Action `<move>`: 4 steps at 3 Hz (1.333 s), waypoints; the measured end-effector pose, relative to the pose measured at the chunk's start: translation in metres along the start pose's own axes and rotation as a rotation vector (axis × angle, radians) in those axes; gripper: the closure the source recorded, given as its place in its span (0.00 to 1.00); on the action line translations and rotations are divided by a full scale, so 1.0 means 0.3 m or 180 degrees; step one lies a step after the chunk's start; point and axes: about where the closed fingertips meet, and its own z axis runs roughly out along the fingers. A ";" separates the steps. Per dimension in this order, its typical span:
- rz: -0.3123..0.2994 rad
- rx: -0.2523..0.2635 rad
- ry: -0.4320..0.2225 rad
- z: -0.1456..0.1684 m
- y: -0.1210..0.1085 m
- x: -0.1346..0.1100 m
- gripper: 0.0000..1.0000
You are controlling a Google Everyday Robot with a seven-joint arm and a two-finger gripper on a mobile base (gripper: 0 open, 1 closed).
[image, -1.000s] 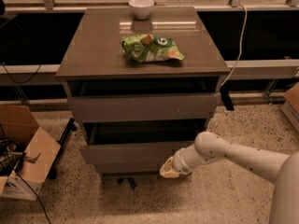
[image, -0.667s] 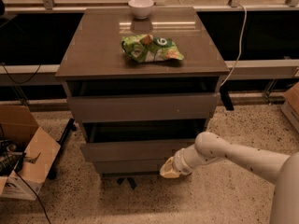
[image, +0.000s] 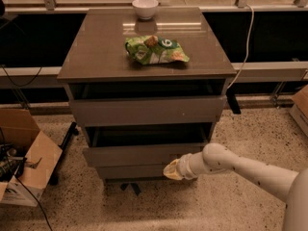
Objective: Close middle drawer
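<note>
Cream-tipped gripper [image: 173, 170] on the white arm, low at front right; fingers together. It appears to touch the lower right of the middle drawer [image: 139, 154], a wide grey-brown flat front with its long axis left-right, part-open. The drawer lies just beyond and to the left. Judged: push straight back into the grey cabinet [image: 96, 57].

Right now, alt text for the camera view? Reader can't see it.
The middle drawer of a grey-brown cabinet stands partly open, with the arm's claw at the lower right of its front. A green snack bag and a white bowl sit on the cabinet top; a cardboard box is on the floor at left.
</note>
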 end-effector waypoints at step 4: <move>-0.0051 0.0492 -0.0430 0.013 -0.240 0.016 0.58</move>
